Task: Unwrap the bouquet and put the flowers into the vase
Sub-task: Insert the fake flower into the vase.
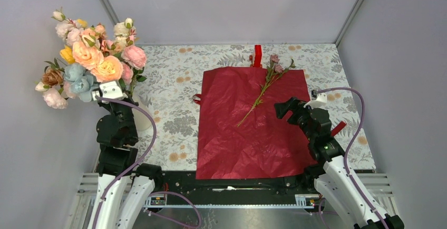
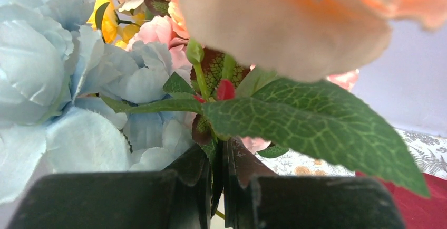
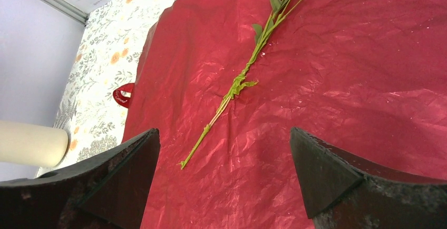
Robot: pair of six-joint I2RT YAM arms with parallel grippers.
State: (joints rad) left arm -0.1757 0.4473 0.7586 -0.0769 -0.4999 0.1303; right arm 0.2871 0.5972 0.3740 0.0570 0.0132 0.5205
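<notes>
Top external view: dark red wrapping paper spread flat at centre frame, unwrapping apparently done. Upper left, rose bunch crowding above white vase. Left gripper pinched tight on leafy stem below peach rose, seemingly to seat it in that vase. Right gripper spread wide at right centre, facing pink stem lying diagonally on paper, probably for pickup.

Vase mostly hidden behind left arm, peach rose blurred, cut off at top edge
</notes>
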